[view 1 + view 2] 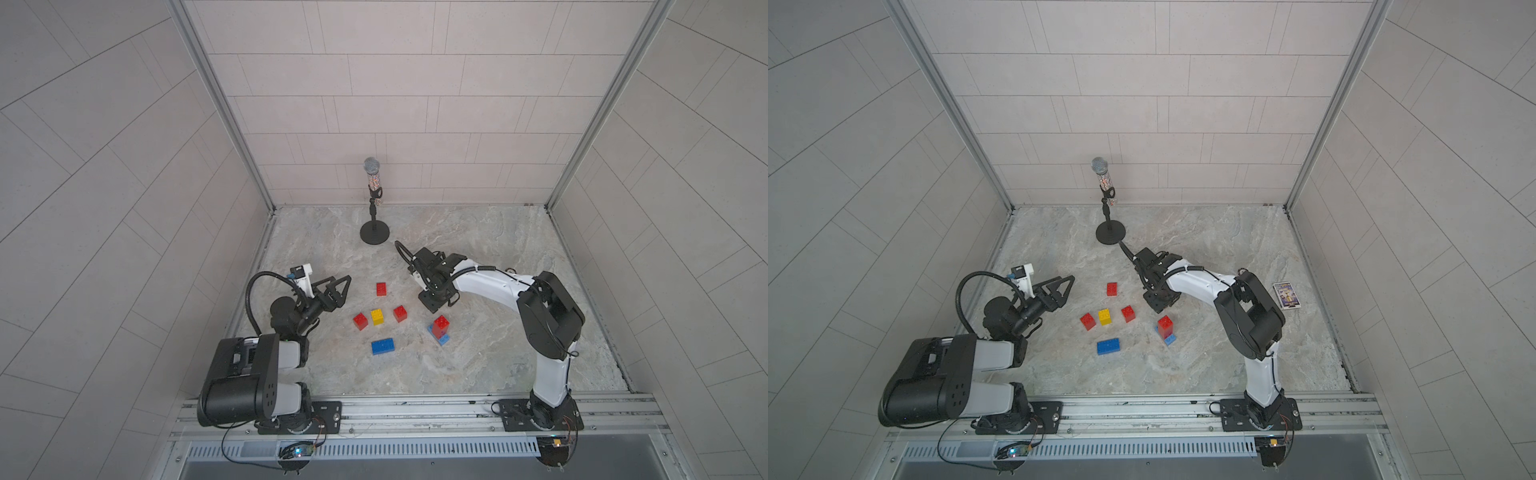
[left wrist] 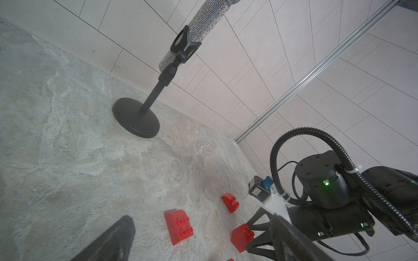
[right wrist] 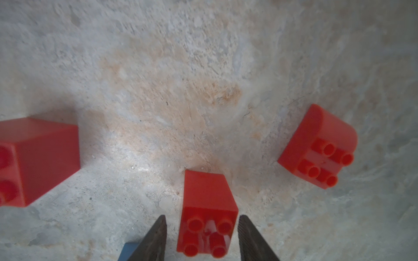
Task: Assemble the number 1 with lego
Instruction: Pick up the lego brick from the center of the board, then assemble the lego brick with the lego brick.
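Note:
Loose lego lies mid-table: red bricks (image 1: 381, 289) (image 1: 360, 321) (image 1: 400, 313), a yellow brick (image 1: 377, 316) and a dark blue long brick (image 1: 382, 346). A short red stack (image 1: 440, 326) stands on a light blue brick (image 1: 443, 340). My right gripper (image 1: 434, 303) points down behind this stack, over a separate red brick. In the right wrist view it (image 3: 202, 218) is open, its jaws either side of that brick's studded top (image 3: 208, 226) with a gap on the left. My left gripper (image 1: 338, 289) hovers open and empty, left of the bricks; in its wrist view (image 2: 199, 239) a red brick (image 2: 178, 227) lies ahead.
A microphone on a round black stand (image 1: 374, 235) rises at the back middle. A small printed card box (image 1: 1286, 296) lies on the right behind my right arm. Walls close in the table on three sides. A metal rail (image 1: 415, 409) runs along the front.

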